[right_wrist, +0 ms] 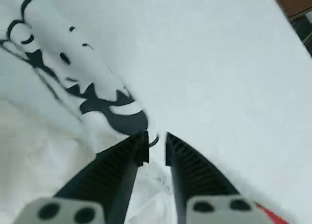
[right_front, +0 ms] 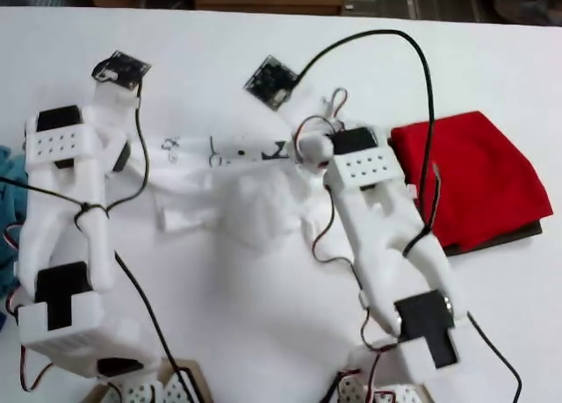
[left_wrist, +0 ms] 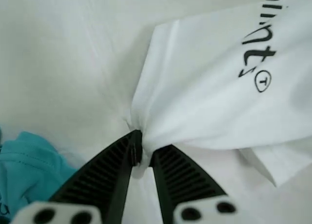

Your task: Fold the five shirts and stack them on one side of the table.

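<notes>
White shirt (right_front: 255, 201): edges pinched in left gripper (left_wrist: 146, 148) and right gripper (right_wrist: 156, 141), jaws narrowed on cloth, likely to spread it for folding. Red shirt (right_front: 474, 179): folded, aside, starting stack.

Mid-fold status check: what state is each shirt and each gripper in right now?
white shirt: bunched, not folded, held by both grippers.
red shirt: folded, lying flat beside the right arm.
teal shirt: crumpled, unfolded, beside the left arm.
left gripper: shut on a pinch of the white shirt.
right gripper: shut on the white shirt's printed edge.
</notes>
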Controlling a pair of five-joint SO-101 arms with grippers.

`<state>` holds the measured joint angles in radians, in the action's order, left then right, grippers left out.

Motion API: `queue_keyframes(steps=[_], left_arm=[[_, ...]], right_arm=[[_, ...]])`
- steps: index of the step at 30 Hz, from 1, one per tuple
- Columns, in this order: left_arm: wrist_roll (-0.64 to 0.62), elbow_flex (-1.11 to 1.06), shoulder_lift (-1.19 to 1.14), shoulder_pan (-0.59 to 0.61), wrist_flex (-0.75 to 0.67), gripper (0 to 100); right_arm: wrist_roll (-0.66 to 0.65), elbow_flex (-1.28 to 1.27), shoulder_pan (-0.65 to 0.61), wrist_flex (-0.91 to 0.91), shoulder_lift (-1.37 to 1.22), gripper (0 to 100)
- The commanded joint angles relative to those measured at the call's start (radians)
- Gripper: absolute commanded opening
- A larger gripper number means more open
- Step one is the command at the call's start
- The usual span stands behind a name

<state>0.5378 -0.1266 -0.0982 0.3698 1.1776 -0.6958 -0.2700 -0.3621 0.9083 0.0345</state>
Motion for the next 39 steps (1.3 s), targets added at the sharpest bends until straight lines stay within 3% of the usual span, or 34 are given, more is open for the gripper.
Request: queue_keyframes(steps=[1, 5, 12, 17, 21, 27, 32, 39], left_arm=[[0.002, 0.047, 0.012, 0.009, 0.005, 2], [0.002, 0.047, 0.012, 0.011, 0.003, 2], [-0.005, 0.047, 0.012, 0.011, 0.003, 2], [-0.005, 0.047, 0.012, 0.011, 0.002, 2], [-0.005, 0.047, 0.012, 0.011, 0.006, 2], [-0.005, 0.056, 0.014, 0.012, 0.015, 2], [-0.005, 0.127, 0.014, 0.012, 0.072, 2], [-0.005, 0.182, 0.012, 0.012, 0.126, 2]], right_arm=[[-0.011, -0.021, -0.145, 0.326, 0.114, 23.8], [0.000, -0.236, -0.285, 0.283, 0.257, 15.7], [0.203, -0.614, -0.421, 0.042, 0.386, 19.8], [0.230, -0.698, -0.498, -0.076, 0.386, 19.8], [0.221, -0.697, -0.455, -0.143, 0.377, 19.8], [0.103, -0.683, -0.363, -0.263, 0.193, 19.7], [0.092, -0.512, -0.308, -0.245, 0.048, 14.9], [-0.052, -0.282, -0.160, -0.240, -0.110, 7.3]])
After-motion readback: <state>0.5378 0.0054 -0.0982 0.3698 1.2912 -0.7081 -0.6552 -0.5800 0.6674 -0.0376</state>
